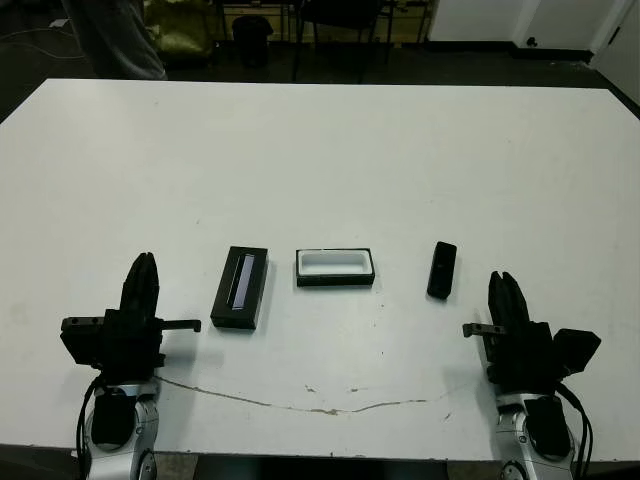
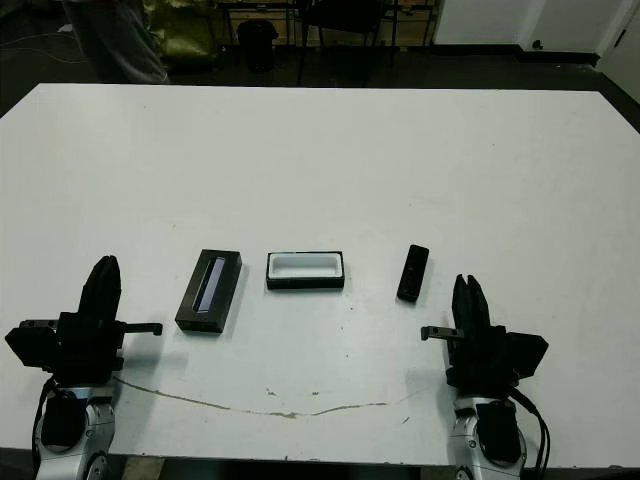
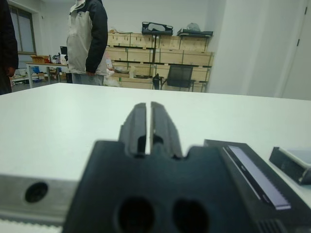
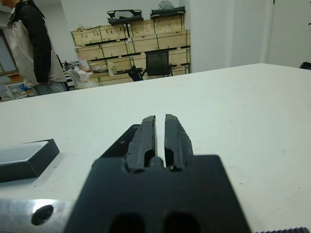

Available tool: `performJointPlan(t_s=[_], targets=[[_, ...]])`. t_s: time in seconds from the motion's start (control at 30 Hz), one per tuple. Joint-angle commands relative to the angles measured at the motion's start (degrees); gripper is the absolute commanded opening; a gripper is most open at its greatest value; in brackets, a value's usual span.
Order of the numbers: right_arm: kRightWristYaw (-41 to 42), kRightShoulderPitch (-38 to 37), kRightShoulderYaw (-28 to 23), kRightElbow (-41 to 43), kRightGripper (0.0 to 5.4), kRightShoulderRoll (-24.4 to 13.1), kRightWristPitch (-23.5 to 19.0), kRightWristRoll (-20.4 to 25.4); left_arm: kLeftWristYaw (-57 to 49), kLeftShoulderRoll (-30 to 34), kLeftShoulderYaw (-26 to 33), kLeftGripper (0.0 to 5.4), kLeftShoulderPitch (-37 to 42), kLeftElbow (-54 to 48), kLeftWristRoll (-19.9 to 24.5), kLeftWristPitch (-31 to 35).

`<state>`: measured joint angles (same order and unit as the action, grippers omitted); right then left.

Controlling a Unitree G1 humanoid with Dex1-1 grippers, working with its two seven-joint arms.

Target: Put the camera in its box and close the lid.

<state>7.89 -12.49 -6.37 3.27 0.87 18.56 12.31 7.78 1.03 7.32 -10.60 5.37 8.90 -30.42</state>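
Left eye view showed the three pieces in a row across the near middle of the tabletop (image 1: 320,150): the lid (image 1: 240,288) on the left with its grey strip up, the box (image 1: 335,267) in the middle, open and showing its white lining, and the camera (image 1: 442,269) on the right, lying flat and well apart from the box. Nothing was yet packed, so the step in hand looked to be picking up the camera, and the right hand (image 1: 505,292) was the natural one for it, sitting just near-side of the camera. To do it well, the fingers would need to spread first, then come down across the camera's narrow width rather than its length, since it is slim and lies flush on the surface; a shallow grip could let it tip or slide. Both arms rested low at the near edge, fingers pointing away across the tabletop. The right hand's fingers were pressed nearly together, empty. The left hand (image 1: 143,275), just beside the lid, was likewise pressed together and held nothing.
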Motion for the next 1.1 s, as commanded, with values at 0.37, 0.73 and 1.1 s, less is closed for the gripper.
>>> performJointPlan(t_s=[0.37,0.73,1.1], targets=[[-0.03,-1.03,0.16,-0.43,0.0,0.58,-0.89,0.39,-0.17,0.34,-0.1,0.01,-0.24,3.02,-1.12,0.75],[-7.95,-12.07,8.98,22.55,0.0,5.57,-9.79,-6.98,-0.23,0.14,-0.31,0.01,-0.36,2.31,-0.85,1.74],[-8.96,-10.13,13.56,24.91,1.46,5.93,-12.15,-8.9,-0.23,0.04,-0.49,0.0,-0.44,2.43,-1.01,1.67]])
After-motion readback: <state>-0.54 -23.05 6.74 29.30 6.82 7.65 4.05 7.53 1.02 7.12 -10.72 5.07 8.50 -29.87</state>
